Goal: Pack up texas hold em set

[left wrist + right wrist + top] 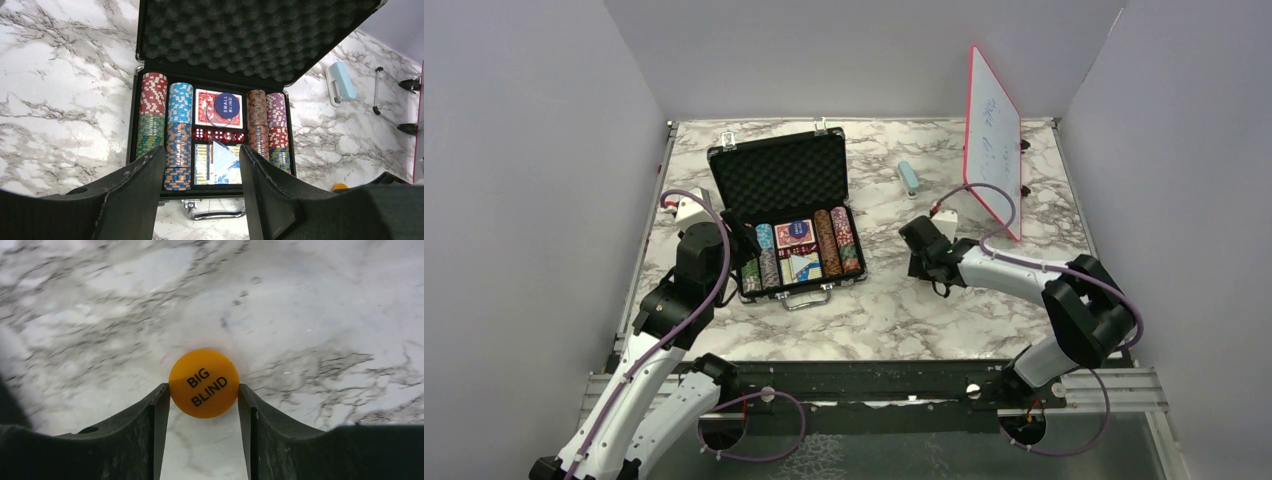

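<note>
Marble table (944, 320) carries everything. The black briefcase (779, 175) sits left of centre. Its long axis runs across the table, slightly skewed. The handle faces my arm bases and the foam-lined lid stands open on the far side, leaning back. The red-framed whiteboard (994, 140) stands at the far right, well apart from the case.

The left gripper (202, 150) hovers over the near left edge of the case, jaws apart with nothing between them. The right gripper (204, 387) is down at the table to the right of the case.

The chips (179, 135) lie on edge in four columns, two on each side, and the columns run handle to hinge. In the centre bay the red deck (207, 107) is at the hinge end and the blue deck (217, 162) at the handle end, both flat. A pale blue block (909, 177) lies on the marble between the case and the whiteboard, long axis roughly near to far.

The red dice (219, 135) sit in one row across the case, between the two decks. The SMALL BLIND button (228, 105) lies flat on the red deck. The orange BIG BLIND button (204, 382) is held just above the marble outside the case. The right fingers touch both its edges, clamped on it.
</note>
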